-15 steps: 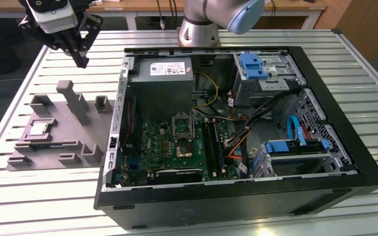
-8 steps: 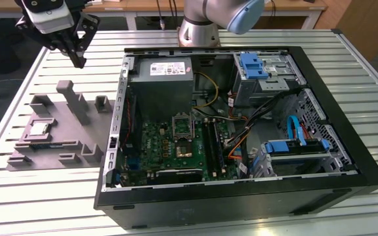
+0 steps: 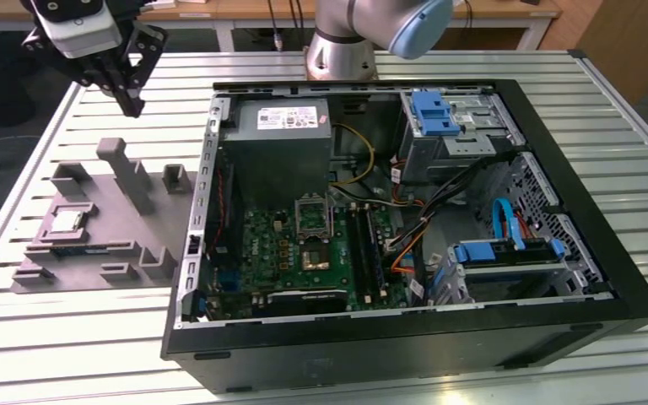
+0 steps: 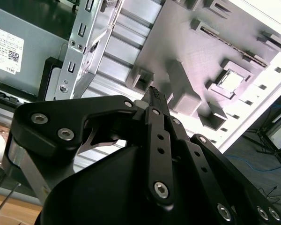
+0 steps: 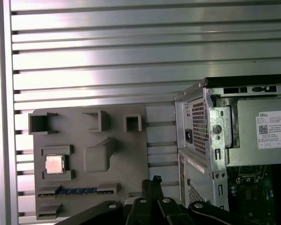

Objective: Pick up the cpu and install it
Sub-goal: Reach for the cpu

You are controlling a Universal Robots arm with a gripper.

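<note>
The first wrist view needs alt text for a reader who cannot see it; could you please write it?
The cpu lies untouched in a square recess of the grey tray on a slatted metal table. The gripper, shut and empty, appears between the tray and the computer case.

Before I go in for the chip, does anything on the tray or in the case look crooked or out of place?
Nothing stands out. The cpu lies flat and square in its pocket on the grey tray; the gripper hangs in the air, clear of the tray.
</note>
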